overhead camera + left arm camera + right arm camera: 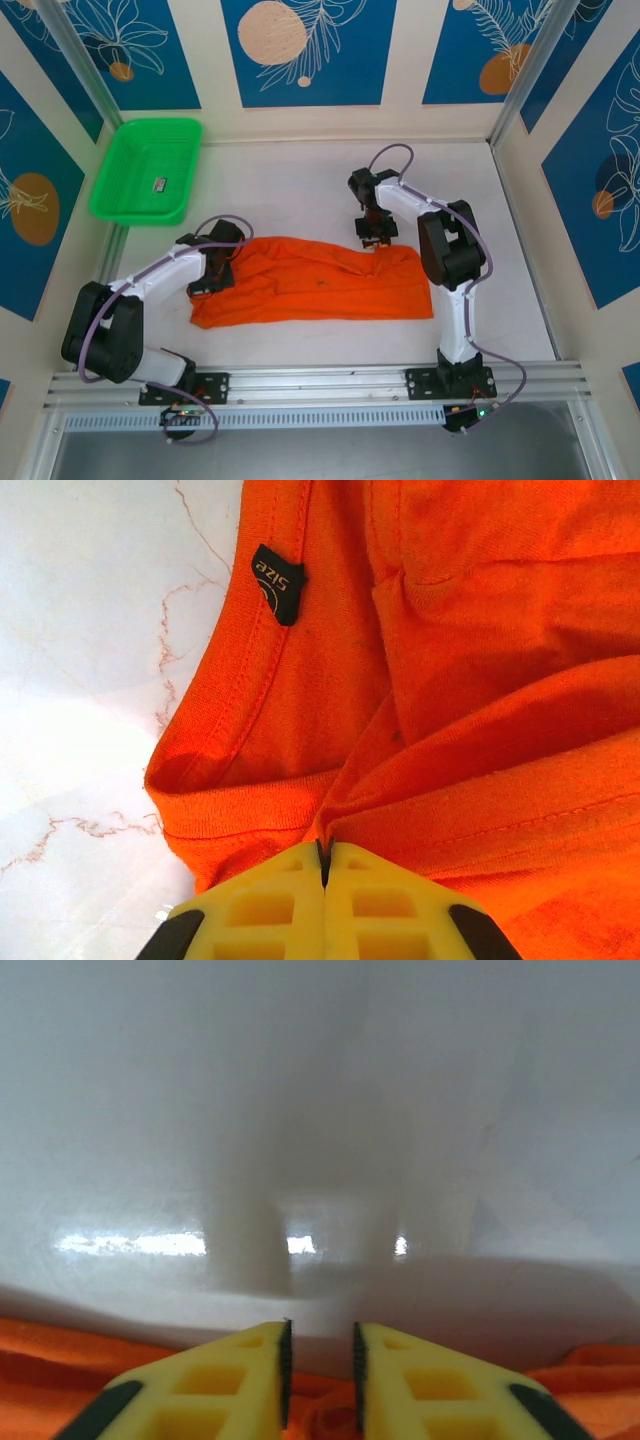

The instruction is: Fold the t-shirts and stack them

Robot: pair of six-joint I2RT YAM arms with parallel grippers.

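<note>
— Where was the t-shirt (315,285) found?

— It was found spread and crumpled on the counter (300,180), stretched between the two sets of fingers. Its edges were seen to stop short of the counter's rim on every side.

— How were the fingers set?

— The left fingers (323,852) were pressed flat together on a fold of cloth by the collar. The neck label (277,583) was seen ahead of them and slightly to their left, on the curving collar hem. The right fingers (320,1340) were drawn to a narrow gap on a bunched bit of the shirt's far edge.

— What room was left?

— Bare counter was seen ahead of the right fingers and to the left of the left fingers. The green tray (160,123) was seen well apart from both.
</note>
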